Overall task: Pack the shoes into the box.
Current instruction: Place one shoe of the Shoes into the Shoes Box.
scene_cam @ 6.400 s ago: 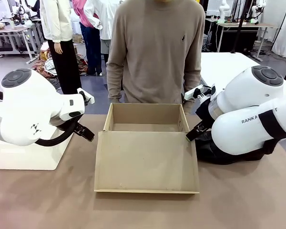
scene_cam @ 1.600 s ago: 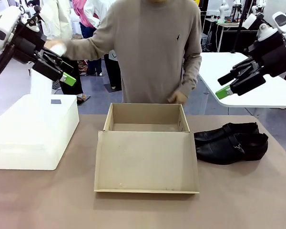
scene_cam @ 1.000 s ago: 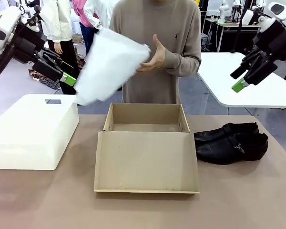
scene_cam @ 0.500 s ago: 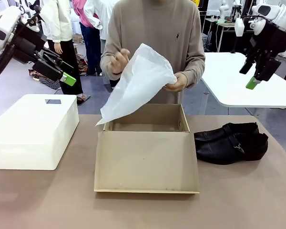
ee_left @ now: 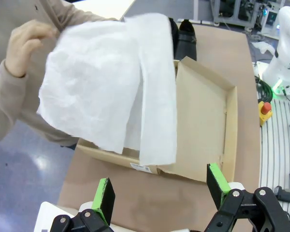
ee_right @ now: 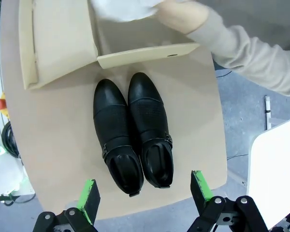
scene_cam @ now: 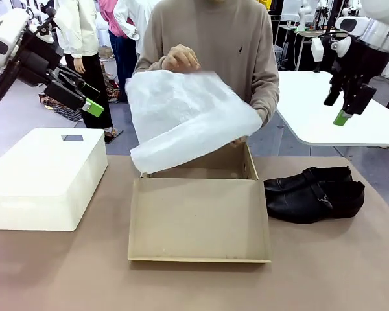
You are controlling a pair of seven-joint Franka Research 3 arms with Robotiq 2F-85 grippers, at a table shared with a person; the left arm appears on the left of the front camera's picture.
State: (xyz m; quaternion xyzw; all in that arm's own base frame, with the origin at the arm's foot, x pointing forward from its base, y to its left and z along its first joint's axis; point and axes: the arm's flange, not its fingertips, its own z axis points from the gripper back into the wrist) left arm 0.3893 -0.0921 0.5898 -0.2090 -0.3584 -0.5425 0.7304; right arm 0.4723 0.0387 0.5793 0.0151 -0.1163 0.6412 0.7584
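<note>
Hidden: a white tissue sheet point(scene_cam: 188, 116), held up by the person, covers the far wall and much of the inside of the box point(scene_cam: 201, 220) in the front view. What lies on the box floor cannot be told. One person's hand point(scene_cam: 179, 58) pinches the sheet's top edge; the other is behind the paper there. The shoes' buckles are plain to see in the right wrist view.

Left hand point(ee_left: 160, 189): raised at 10 o'clock in the front view, above the white box point(scene_cam: 45, 178), jaws spread wide, holding nothing.

Right hand point(ee_right: 145, 191): raised at 2 o'clock, jaws wide, holding nothing, looking down on the shoes point(scene_cam: 314, 194).

The shoes lie side by side, touching, on the counter point(scene_cam: 324, 272) at 3 o'clock of the box, just beside it. The box's flap lid lies open toward 6 o'clock.
</note>
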